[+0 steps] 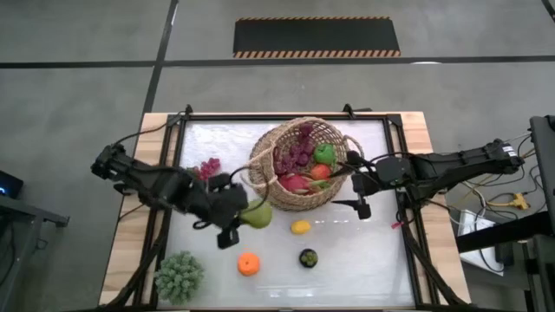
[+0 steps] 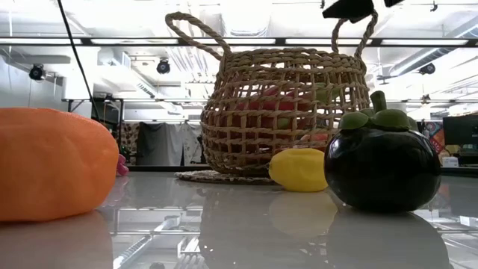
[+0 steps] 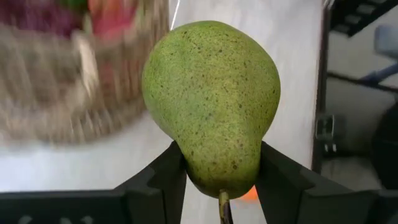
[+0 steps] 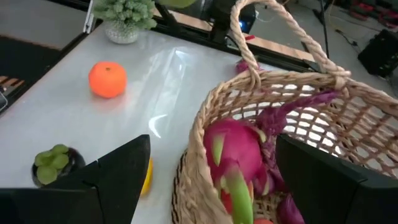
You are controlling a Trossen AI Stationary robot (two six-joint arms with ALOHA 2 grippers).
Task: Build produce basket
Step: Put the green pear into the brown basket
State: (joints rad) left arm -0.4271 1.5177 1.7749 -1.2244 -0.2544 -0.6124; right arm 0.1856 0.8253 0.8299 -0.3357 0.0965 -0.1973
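Note:
The woven wicker basket (image 1: 299, 165) (image 2: 287, 112) (image 4: 292, 99) stands mid-table with purple grapes, a green apple, red fruit and a pink dragon fruit (image 4: 239, 155) inside. My left gripper (image 1: 238, 212) (image 3: 221, 180) is shut on a green pear (image 1: 257, 214) (image 3: 211, 99) just off the basket's near-left side. My right gripper (image 1: 351, 173) (image 4: 212, 143) is open at the basket's right side. One of its fingers is outside the rim (image 4: 199, 130) and the other over the inside. Whether it touches the rim, I cannot tell. My left gripper pinches the pear's narrow stem end (image 3: 221, 171) between its two fingers (image 3: 168, 174), one on each side. It comes from the table's left. The pear's broad end points away from the gripper, toward the basket, and the stem (image 3: 222, 205) sits between the fingers.
On the table lie a grape bunch (image 1: 209, 167) left of the basket, and a lemon (image 1: 300, 227) (image 2: 299, 169), a dark mangosteen (image 1: 308, 257) (image 2: 382, 161), an orange (image 1: 249, 263) (image 2: 52, 164) and a green spiky plant (image 1: 179, 276) near the front edge.

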